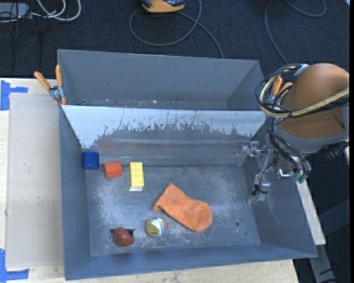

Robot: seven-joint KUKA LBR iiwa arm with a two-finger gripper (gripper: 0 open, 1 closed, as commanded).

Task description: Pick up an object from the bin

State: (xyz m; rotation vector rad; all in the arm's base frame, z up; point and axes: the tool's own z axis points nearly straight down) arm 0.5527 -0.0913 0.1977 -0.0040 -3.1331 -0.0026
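One scuffed bin (165, 87) — grey floor (106, 28)

Bin (159, 87) floor, clock from centre: orange cloth (184, 208) covers centre toward 5. Blue block (90, 160), orange block (112, 170), yellow brick (136, 175) in row at 10. Dark red round thing (123, 236), small pale thing (155, 227) at 7. Bare floor 12 through 3; gripper (259, 190) near wall at 3.

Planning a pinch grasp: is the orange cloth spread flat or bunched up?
Bunched: the orange cloth lies as a rumpled, folded lump on the bin floor, not spread flat.
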